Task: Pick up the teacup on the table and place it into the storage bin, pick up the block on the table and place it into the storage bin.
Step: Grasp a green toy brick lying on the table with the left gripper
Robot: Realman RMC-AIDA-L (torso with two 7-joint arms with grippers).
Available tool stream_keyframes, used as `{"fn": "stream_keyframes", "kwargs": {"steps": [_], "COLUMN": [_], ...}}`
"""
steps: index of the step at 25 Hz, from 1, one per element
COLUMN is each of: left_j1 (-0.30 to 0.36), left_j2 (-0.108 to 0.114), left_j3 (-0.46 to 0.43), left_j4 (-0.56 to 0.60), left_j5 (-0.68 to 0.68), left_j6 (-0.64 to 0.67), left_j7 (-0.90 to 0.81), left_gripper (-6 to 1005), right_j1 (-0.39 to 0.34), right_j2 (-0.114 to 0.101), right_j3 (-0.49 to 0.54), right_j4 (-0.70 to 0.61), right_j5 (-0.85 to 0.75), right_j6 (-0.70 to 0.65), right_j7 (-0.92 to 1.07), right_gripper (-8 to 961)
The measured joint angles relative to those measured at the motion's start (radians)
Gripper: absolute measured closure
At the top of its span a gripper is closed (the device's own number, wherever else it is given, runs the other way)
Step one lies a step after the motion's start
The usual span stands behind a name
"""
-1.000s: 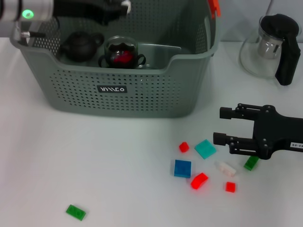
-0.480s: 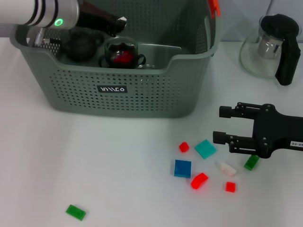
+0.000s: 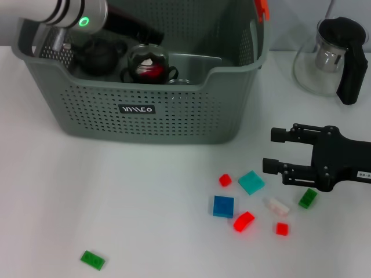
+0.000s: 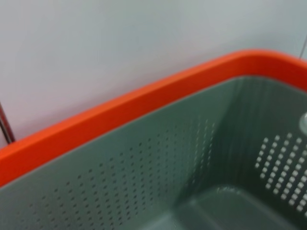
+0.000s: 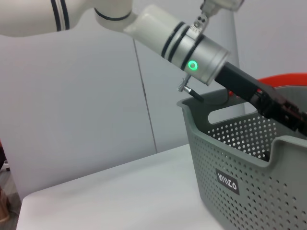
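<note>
The right gripper [image 3: 272,150] hovers above the table [image 3: 116,197] on the right side, its two black fingers spread apart and pointing left, holding nothing. Just below and to the left of it lie scattered blocks: a small red block [image 3: 225,180], a teal block [image 3: 251,182], a blue block [image 3: 223,206], a red curved block [image 3: 244,221], a white block [image 3: 277,205], a second small red block [image 3: 282,229] and a green block [image 3: 308,198] that sits right beside the gripper's body. Another green block [image 3: 93,260] lies well apart at the near left.

The left gripper [image 3: 149,36] reaches into the storage bin [image 3: 145,110] from the far left; I cannot tell whether its fingers are spread or closed. The bin stands at the far middle of the table, with an orange clip [image 3: 262,8] at its far right rim. Inside it, just beside the left gripper, sits the teacup [image 3: 148,65], a glass cup with something red in it, and to its left a dark teapot [image 3: 95,56]. A glass pitcher [image 3: 333,58] with a black handle stands at the far right, well apart from the bin.
</note>
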State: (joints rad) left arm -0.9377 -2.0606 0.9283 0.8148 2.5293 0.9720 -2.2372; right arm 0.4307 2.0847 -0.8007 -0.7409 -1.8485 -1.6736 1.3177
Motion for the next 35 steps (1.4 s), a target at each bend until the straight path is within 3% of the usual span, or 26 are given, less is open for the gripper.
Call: {"fn": "stream_keyframes", "kwargs": {"steps": [3,6,9,12,14,17,23,28,35], "left_j1": [0.067,0.173,0.26,0.317,0.35,0.449,0.602,0.647,0.651], "left_j2": [-0.021,-0.036,-0.036,-0.038,-0.039,-0.058,-0.113,-0.118,-0.117], "left_j3": [-0.046,-0.117,-0.224,-0.376,-0.45,-0.543,-0.575,-0.589,-0.658], "left_j4": [0.129,0.235,0.23,0.166,0.132,0.105,0.125,0.109,0.143], "left_j5": [-0.107,-0.363,-0.662,-0.795,-0.795,-0.733,-0.478,-0.275,-0.159], "left_j6": [0.065,0.188,0.392,0.635,0.747,0.889,0.955,0.961,0.963], "left_j7": [0.044,0.2,0.382,0.503,0.578,0.778,1.051,1.224,1.331], "left_gripper": [564,476,400,346,328,326,349,380,392], "right_j1": [0.0,0.002,0.004,0.005,0.006,0.006,0.007,0.008,0.008], "right_j2": [0.0,0.0,0.0,0.0,0.0,0.0,0.0,0.0,0.0], "right_j3": [0.001,0.001,0.001,0.002,0.002,0.002,0.003,0.011,0.014], "right_j4": [0.0,0.0,0.0,0.0,-0.001,-0.002,-0.001,0.0,-0.001], "right_j5": [0.0,0.0,-0.001,-0.001,0.0,0.001,0.001,-0.001,-0.004], "right_j6": [0.0,0.001,0.005,0.008,0.008,0.006,0.008,0.009,0.008], "right_j7": [0.0,-0.002,-0.007,-0.003,-0.001,0.0,0.002,0.002,0.003], "right_gripper": [213,212,212,213,213,212,212,212,212]}}
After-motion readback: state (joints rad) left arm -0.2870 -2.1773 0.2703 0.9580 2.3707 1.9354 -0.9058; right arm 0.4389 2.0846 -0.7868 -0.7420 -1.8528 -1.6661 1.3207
